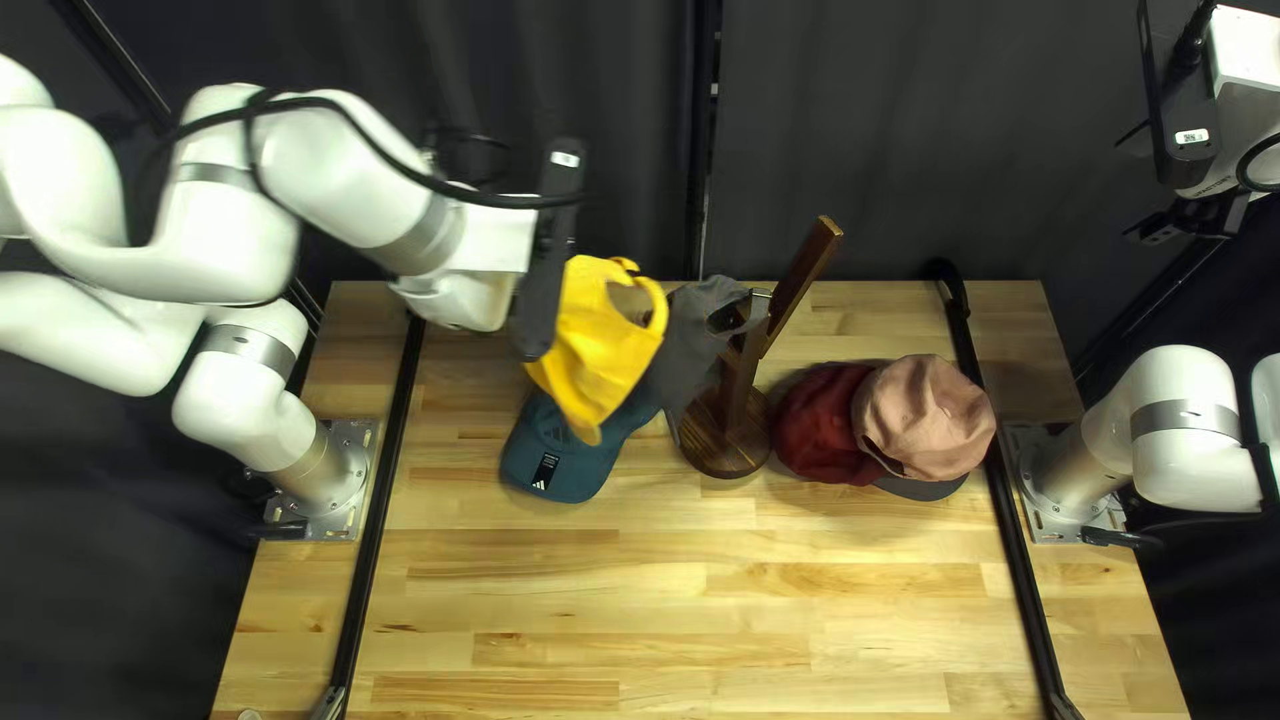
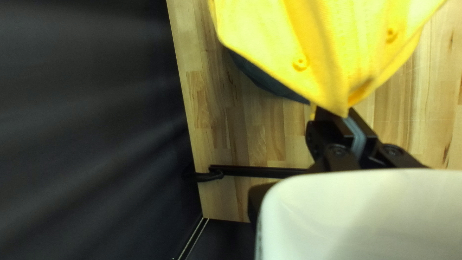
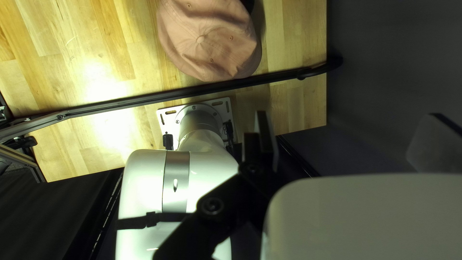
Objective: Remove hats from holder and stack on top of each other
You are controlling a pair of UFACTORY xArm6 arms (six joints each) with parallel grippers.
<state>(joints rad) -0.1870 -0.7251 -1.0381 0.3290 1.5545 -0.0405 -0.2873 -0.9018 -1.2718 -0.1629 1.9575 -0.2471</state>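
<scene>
The yellow cloth cap (image 1: 600, 335) hangs in the air over the teal cap (image 1: 555, 460), which lies on the wooden desk (image 1: 650, 600) toward its far edge, just left of the wooden holder (image 1: 745, 400) that carries a grey cap (image 1: 700, 340). My left claw (image 2: 339, 119) is pinched tight on the yellow cap's edge, so I judge the drop is straight down. My right claw (image 3: 343, 141), wide open and empty, sits beyond the desk's right edge, far off.

Both arms are glossy white, rounded shells with brushed silver joint bands. The left arm (image 1: 230, 230) carries a black cable (image 1: 380, 150) running toward three o'clock in the top left view. The right arm (image 3: 180, 173) wears a black strap (image 3: 144, 219) above a slotted, screwed base plate (image 3: 166, 112). The left gripper (image 2: 335, 119) is black links with round screw heads.
</scene>
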